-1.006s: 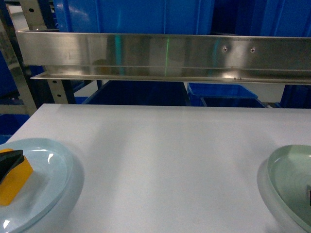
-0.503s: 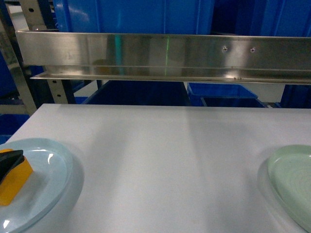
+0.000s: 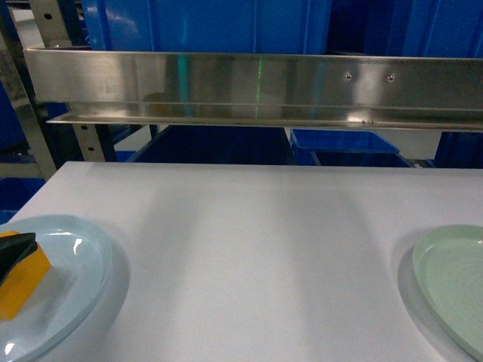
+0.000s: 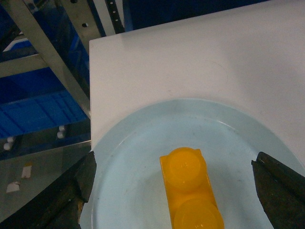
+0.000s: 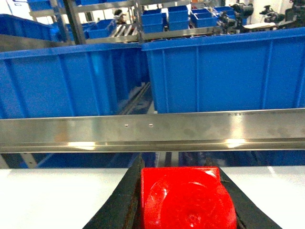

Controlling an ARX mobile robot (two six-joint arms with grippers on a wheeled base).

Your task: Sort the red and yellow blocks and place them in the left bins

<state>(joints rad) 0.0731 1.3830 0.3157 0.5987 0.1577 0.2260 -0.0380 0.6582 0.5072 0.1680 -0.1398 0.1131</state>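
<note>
yellow block (image 4: 190,188) on pale blue plate (image 4: 138,157), red block (image 5: 187,198) between right jaws

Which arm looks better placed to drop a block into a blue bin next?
Probably the right. The right gripper is already shut on a red block and faces the blue bins beyond the steel rail. The left gripper is open around the yellow block, which lies on the pale blue plate.

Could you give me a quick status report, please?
Left gripper open, straddling glossy orange-yellow brick on pale blue plate. Right gripper shut on red brick. Nothing blocking.
</note>
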